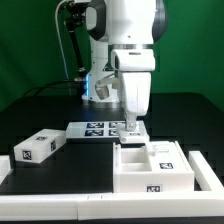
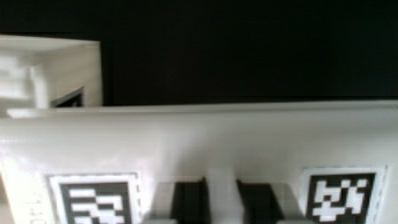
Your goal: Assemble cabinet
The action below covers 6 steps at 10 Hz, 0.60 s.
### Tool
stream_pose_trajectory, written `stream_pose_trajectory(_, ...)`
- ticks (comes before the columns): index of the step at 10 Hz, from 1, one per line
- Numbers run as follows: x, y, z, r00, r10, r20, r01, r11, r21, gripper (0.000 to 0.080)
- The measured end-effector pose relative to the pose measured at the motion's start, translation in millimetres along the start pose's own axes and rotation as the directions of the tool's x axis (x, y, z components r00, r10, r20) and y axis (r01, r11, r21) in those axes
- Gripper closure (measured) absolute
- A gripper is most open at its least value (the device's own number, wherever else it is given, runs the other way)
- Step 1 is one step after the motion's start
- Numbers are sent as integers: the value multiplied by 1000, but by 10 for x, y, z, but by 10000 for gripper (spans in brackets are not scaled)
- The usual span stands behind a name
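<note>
My fingers (image 1: 134,126) hold a separate white tagged piece by its thin grip, above and behind the cabinet frame (image 1: 152,168), on the side facing the marker board (image 1: 98,128). They are closed and gripping that piece. The wrist view shows blurred white plastic, very close, with two tags, the dark finger tips and a dark background.

The frame stands on the counter (image 1: 60,172) toward the exterior view's right, its compartments open upward. The loose block (image 1: 40,147) lies well apart on the exterior view's left, tag up.

I judge the step in hand to be moving the held piece into place. To do it well, I'd want the piece kept square between the fingers, so that it does not push the frame askew. I'd keep the grip closed and move slowly, since a hold on a thin grip could let the piece pivot or tip. I'd also keep it off the marker board.
</note>
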State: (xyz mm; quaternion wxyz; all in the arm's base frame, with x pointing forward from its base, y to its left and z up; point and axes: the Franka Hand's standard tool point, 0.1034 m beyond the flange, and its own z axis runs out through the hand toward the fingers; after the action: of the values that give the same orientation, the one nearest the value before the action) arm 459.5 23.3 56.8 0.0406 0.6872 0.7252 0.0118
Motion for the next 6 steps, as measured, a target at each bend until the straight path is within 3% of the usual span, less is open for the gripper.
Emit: stream_pose_trajectory(6,-40,35,26,1000,8,10,-8,1000,19,729)
